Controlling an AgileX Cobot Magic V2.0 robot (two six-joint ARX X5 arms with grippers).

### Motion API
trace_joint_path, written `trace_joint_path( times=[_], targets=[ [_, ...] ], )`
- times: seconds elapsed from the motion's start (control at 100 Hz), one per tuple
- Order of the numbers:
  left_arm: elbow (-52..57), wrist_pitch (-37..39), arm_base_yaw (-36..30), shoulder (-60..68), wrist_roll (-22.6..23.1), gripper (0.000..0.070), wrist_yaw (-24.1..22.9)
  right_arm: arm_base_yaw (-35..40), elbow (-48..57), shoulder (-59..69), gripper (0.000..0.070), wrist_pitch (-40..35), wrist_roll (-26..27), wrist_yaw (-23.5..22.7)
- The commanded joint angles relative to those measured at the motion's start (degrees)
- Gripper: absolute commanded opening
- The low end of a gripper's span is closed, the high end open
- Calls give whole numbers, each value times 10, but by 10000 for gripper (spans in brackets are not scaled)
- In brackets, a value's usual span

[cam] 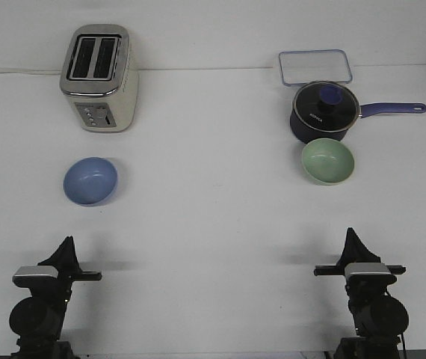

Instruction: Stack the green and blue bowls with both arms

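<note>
The periwinkle blue bowl [90, 181] sits upright on the white table at the left, in front of the toaster. The pale sage green bowl [328, 161] sits upright at the right, just in front of the navy saucepan and close to it. My left gripper [66, 243] is low at the near left edge, well short of the blue bowl. My right gripper [351, 235] is low at the near right edge, well short of the green bowl. Each gripper's fingers meet in a single point, and both hold nothing.
A silver two-slot toaster [99, 78] stands at the back left. A dark navy saucepan [325, 112] with a glass lid has its blue handle [392, 109] pointing right. A clear rectangular container lid [315, 67] lies behind it.
</note>
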Motion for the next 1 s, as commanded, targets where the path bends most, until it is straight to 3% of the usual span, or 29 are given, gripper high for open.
trace_joint_path(
  times=[0.0,0.99],
  targets=[
    [0,8,0,-1,1,15,-3,1,5,0,0,6,0,0],
    [0,8,0,-1,1,15,-3,1,5,0,0,10,7,-1]
  ],
)
